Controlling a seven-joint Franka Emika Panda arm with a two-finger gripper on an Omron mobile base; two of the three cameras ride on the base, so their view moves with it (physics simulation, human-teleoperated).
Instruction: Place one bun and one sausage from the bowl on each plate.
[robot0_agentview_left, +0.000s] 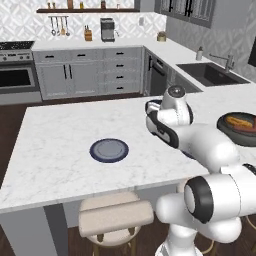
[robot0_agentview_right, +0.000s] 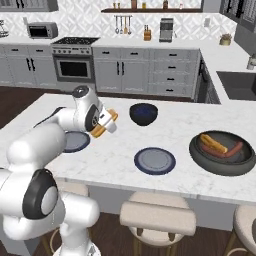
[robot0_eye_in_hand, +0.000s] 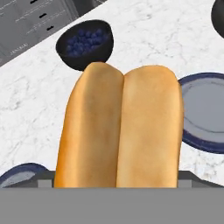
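My gripper (robot0_agentview_right: 103, 125) is shut on a golden split bun (robot0_eye_in_hand: 120, 127) and holds it in the air over the island counter. It hangs just right of one navy-rimmed plate (robot0_agentview_right: 75, 142), which my arm partly hides. The second plate (robot0_agentview_right: 155, 161) lies further right near the front edge, and both plates look bare. The wide dark bowl (robot0_agentview_right: 222, 159) sits at the far right with another bun (robot0_agentview_right: 212, 144) and two reddish sausages (robot0_agentview_right: 234, 148) in it. The left base view shows one plate (robot0_agentview_left: 109, 150) and the bowl (robot0_agentview_left: 250, 139).
A smaller, deeper dark-blue bowl (robot0_agentview_right: 143, 113) of blueberries stands behind the plates. Padded stools (robot0_agentview_right: 159, 220) are tucked under the island's front edge. A sink (robot0_agentview_left: 210, 73) is set into the counter at the back right.
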